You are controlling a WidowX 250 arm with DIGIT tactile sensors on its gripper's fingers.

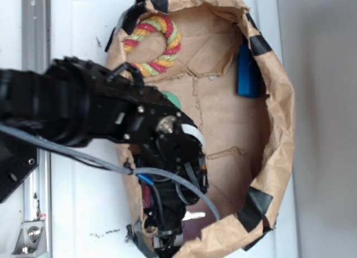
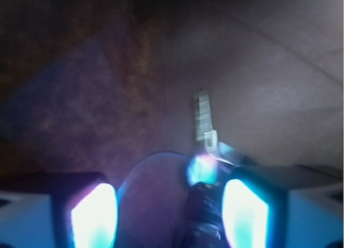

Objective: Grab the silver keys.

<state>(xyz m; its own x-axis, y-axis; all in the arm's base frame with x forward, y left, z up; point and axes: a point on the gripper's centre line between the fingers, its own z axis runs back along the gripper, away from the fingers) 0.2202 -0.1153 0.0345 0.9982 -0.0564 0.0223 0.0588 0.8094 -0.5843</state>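
Note:
The silver keys (image 2: 203,118) lie on the brown paper floor just ahead of my fingers in the wrist view. One flat key blade points away, and a dark fob and a rounded purplish piece lie between the pads. In the exterior view a bit of silver key (image 1: 195,215) sticks out to the right of my gripper (image 1: 170,221), low in the paper-lined bin. My gripper (image 2: 169,216) is open, with its glowing pads (image 2: 244,213) wide apart on either side of the bunch. The fob sits close to the right pad.
The brown paper bin wall (image 1: 281,129) rises all round, taped with black. A red, yellow and green rope ring (image 1: 153,46) lies at the far end. A blue bar (image 1: 248,71) leans by the right wall. A green ball (image 1: 173,99) shows partly behind my arm.

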